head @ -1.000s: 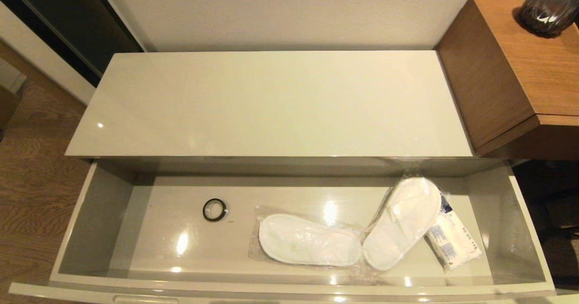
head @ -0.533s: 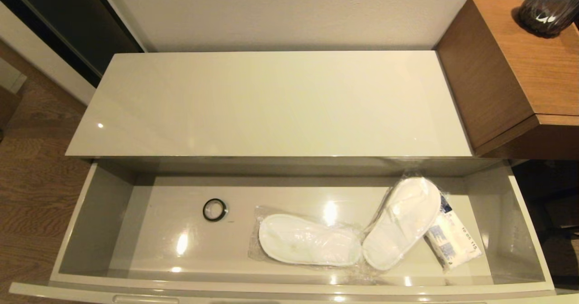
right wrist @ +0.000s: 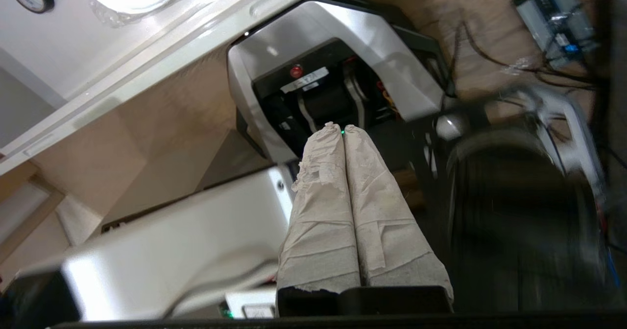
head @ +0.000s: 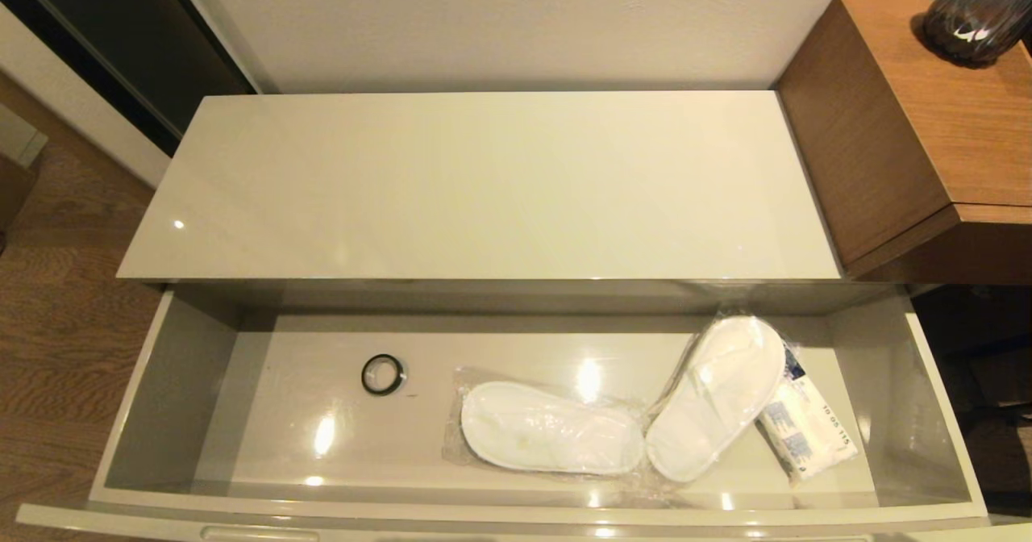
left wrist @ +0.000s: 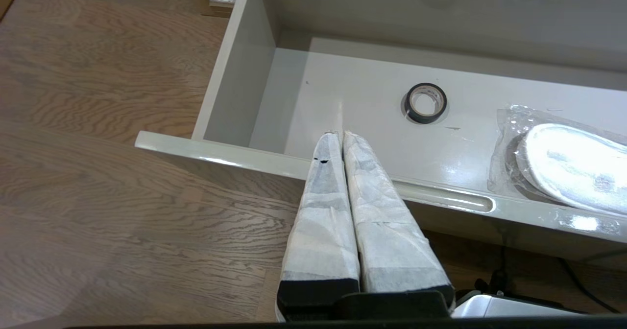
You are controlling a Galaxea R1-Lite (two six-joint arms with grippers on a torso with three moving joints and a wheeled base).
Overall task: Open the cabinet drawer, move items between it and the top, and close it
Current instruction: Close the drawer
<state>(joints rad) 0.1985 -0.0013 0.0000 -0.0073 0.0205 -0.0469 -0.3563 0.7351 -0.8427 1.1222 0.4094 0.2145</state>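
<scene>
Glossy cream drawer (head: 161, 381) open — plastic-sealed white flat slippers (head: 552, 427), small black tape ring (head: 382, 374) inside; both tape-wrapped tools (left wrist: 342, 134) (right wrist: 342, 129) pressed closed, empty.

Two slippers (head: 552, 428), one tape roll (head: 382, 374), one packet (head: 808, 429), one vase (head: 975, 14)

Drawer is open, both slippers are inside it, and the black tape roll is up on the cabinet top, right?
Not quite. The black tape roll is not on the top; the head view shows it lying on the floor of the open cabinet drawer, left of the slippers. The rest holds.
</scene>
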